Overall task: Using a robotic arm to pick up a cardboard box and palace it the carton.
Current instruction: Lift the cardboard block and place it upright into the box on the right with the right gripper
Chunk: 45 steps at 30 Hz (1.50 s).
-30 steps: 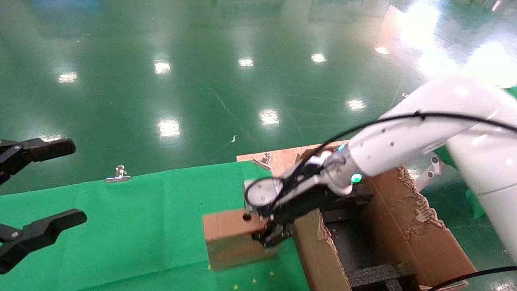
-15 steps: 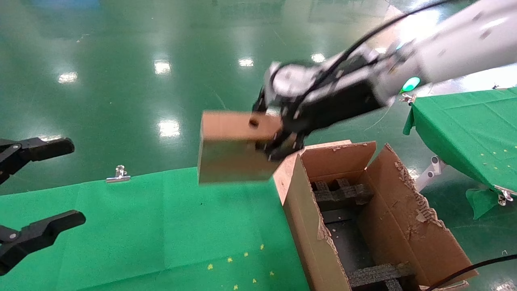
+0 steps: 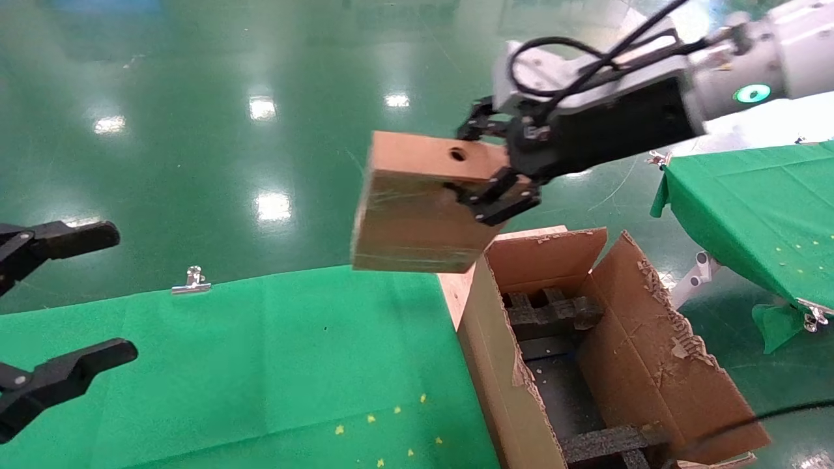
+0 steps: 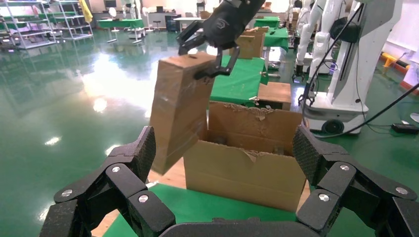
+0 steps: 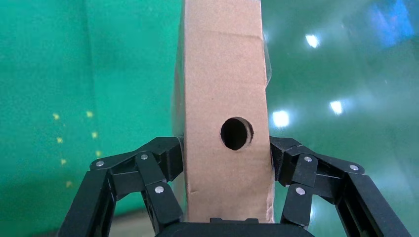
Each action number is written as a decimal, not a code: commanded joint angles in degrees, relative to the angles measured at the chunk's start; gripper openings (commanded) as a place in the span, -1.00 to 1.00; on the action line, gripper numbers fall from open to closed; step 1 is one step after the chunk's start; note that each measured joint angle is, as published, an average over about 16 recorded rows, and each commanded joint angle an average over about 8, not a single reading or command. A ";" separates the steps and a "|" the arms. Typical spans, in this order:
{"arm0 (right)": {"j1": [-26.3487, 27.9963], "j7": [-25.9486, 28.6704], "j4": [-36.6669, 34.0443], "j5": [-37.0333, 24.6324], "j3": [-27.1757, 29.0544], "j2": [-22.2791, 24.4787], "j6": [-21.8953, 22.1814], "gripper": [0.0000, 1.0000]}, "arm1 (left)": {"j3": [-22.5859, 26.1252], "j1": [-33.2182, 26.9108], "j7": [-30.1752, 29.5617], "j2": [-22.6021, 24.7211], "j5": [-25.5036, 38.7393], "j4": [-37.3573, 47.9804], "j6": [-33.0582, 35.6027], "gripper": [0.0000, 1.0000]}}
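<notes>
Cardboard box (image 3: 417, 215) held in mid-air, clear of the desk (image 3: 228, 365), above the desk's far right corner and just left of the carton (image 3: 658, 365). Lower right corner of the box close to the carton's far-left corner; touching or not, cannot tell. Narrow top face with a round hole (image 3: 457, 154) turned upward, broad taped face turned toward the head camera, box tilted a little. In the right wrist view, the same hole (image 5: 236, 133) centred on the narrow face between the two finger sets.

Right tool (image 3: 498, 163) closed on the box's upper right corner, one finger (image 3: 502, 195) across the broad front face, the other (image 3: 479, 120) behind the top edge. Fingers only partly closed, spread to the width of the narrow side, pads (image 5: 168, 158) pressed against both flanks. Robotic arm (image 3: 749, 65) reaching in from the upper right, green ring (image 3: 750, 94) lit at the wrist, black cable (image 3: 586, 62) looping over the silver camera block.

Carton standing open beside the desk's right edge, ragged torn flaps upright, black foam inserts (image 3: 550, 312) inside.

Left tool (image 3: 58, 312) parked at the far left over the desk's edge, fingers wide apart, holding nothing. From the left wrist view, box (image 4: 180, 111) hanging from the right tool (image 4: 210, 47) above and in front of the carton (image 4: 242, 153).

Silver clip (image 3: 191, 281) on the desk's far edge. Second green-covered desk (image 3: 749, 208) at the right, beyond the carton.
</notes>
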 commanded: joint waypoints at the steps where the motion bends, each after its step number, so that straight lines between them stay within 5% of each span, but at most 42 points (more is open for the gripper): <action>1: 0.70 0.08 -0.25 0.53 -0.80 1.33 -0.09 -1.00 | 0.00 0.00 0.00 0.00 0.00 0.00 0.00 1.00; 24: 4.83 5.03 5.32 -0.61 -14.36 27.19 0.02 -1.00 | 0.00 0.00 0.00 0.00 0.00 0.00 0.00 1.00; 40: 4.31 6.07 6.50 -0.20 -15.64 28.28 0.59 -1.00 | 0.00 0.01 0.00 -0.01 -0.01 0.02 -0.02 1.00; 45: 2.58 10.12 6.07 -0.39 -16.43 28.04 3.89 -1.00 | 0.00 0.02 0.00 -0.01 -0.01 0.02 -0.02 1.00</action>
